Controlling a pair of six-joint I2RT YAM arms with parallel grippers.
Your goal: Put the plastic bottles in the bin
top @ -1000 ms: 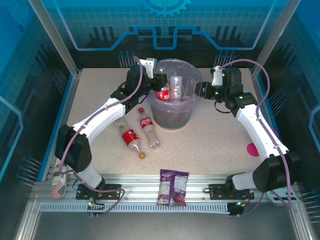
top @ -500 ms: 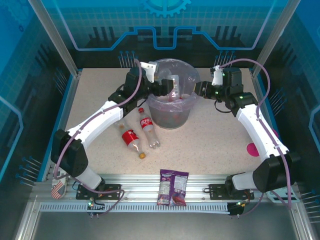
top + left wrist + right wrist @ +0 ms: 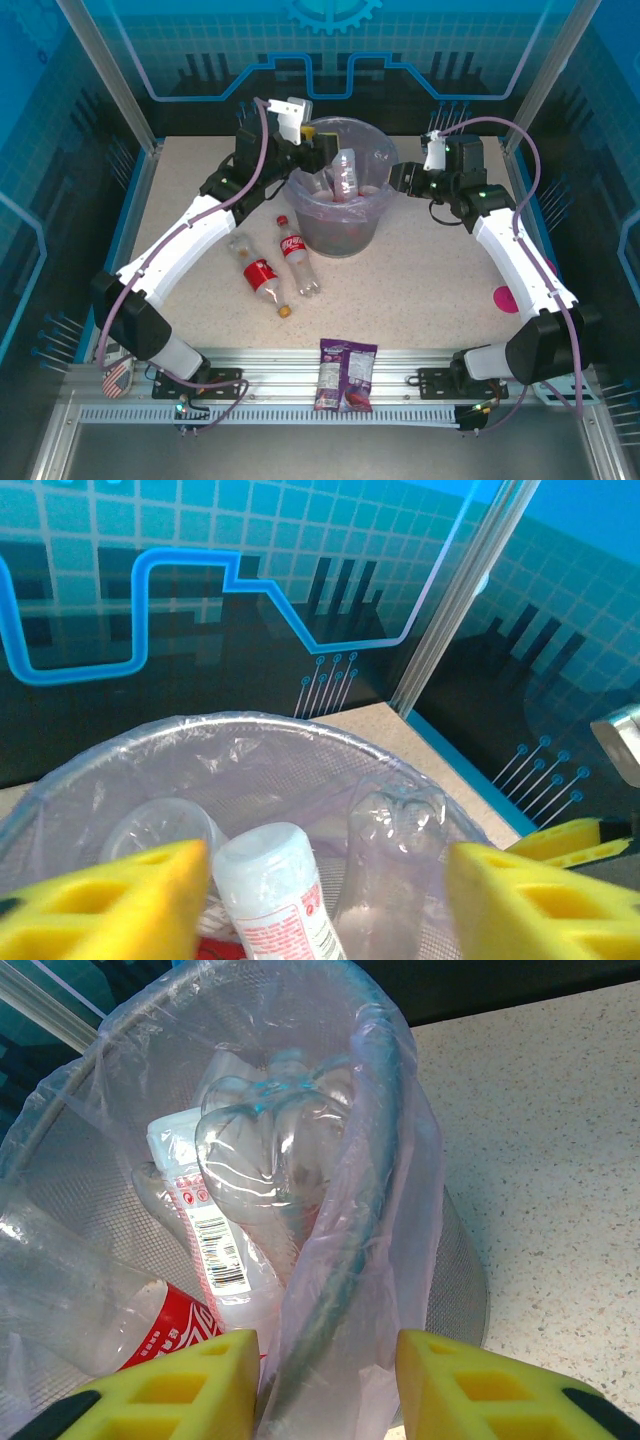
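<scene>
The bin, grey mesh with a lilac liner, stands at the table's back middle and holds several plastic bottles. One clear bottle stands up inside it. My left gripper hovers open at the bin's left rim; between its yellow pads I look down on a clear bottle and a red-labelled one. My right gripper is part open at the bin's right rim, with liner and rim between its pads. Two red-labelled bottles lie on the table in front of the bin, to its left.
A flat purple snack packet lies on the near metal rail. A pink spot marks the table by the right arm. Blue-panelled walls close in the back and both sides.
My left gripper opened and let a bottle go into the bin, then drew back up. The right arm and the bin stayed put.
</scene>
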